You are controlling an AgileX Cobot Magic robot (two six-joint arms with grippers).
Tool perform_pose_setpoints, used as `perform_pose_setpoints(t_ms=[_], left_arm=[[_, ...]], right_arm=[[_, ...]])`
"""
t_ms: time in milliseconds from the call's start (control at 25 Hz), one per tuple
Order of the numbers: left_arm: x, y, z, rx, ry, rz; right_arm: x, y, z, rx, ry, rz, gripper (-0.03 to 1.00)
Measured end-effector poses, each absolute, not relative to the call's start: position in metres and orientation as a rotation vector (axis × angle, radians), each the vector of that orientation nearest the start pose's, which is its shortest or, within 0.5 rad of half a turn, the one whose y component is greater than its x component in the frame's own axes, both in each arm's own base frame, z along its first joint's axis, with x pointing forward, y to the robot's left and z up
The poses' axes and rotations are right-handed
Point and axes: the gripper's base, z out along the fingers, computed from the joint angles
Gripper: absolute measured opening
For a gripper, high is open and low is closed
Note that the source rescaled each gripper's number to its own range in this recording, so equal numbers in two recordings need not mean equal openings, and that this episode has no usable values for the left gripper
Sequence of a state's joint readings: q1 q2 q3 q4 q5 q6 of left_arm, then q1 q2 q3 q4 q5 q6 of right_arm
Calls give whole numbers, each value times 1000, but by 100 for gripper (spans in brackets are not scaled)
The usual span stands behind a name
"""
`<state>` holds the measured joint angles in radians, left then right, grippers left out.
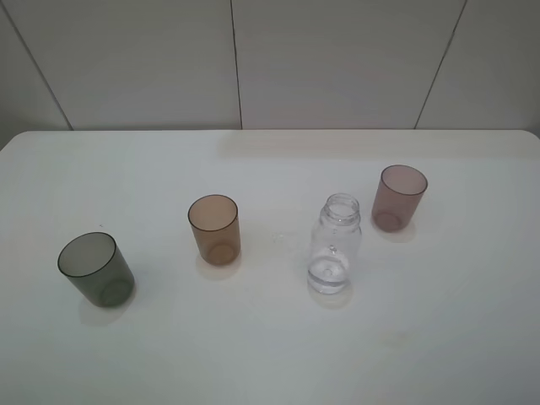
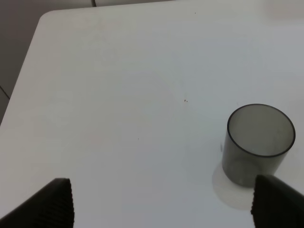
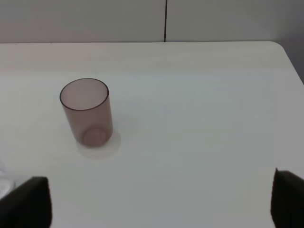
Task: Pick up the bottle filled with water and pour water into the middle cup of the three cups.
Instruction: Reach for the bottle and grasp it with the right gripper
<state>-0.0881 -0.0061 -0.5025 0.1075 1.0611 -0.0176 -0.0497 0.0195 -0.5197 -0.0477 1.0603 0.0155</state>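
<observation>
The clear bottle (image 1: 333, 249) stands upright and uncapped on the white table (image 1: 270, 354), with a little water at its bottom. The amber-brown middle cup (image 1: 214, 229) stands to its left. The smoky grey cup (image 1: 96, 269) is at the far left and the mauve-pink cup (image 1: 399, 197) at the right, behind the bottle. Neither gripper shows in the exterior high view. My left gripper (image 2: 166, 209) is open and empty, with the grey cup (image 2: 258, 142) by one fingertip (image 2: 278, 202). My right gripper (image 3: 156, 204) is open and empty, short of the pink cup (image 3: 87, 112).
The table's far edge meets a panelled wall (image 1: 236, 59). A rounded table corner (image 2: 45, 16) shows in the left wrist view and another corner (image 3: 280, 47) in the right wrist view. A sliver of the bottle (image 3: 4, 178) shows at the right wrist view's edge.
</observation>
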Motion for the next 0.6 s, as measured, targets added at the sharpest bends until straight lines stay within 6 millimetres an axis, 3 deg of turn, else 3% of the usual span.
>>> perform_pose_setpoints(t_ms=[120, 280, 600], left_arm=[[-6, 9, 278, 66, 2031, 62], [-6, 9, 278, 66, 2031, 62], [-6, 9, 278, 66, 2031, 62]], right_arm=[[0, -4, 283, 69, 2067, -78, 100], [20, -5, 286, 69, 2180, -78, 100], [94, -7, 344, 63, 2201, -56, 100]])
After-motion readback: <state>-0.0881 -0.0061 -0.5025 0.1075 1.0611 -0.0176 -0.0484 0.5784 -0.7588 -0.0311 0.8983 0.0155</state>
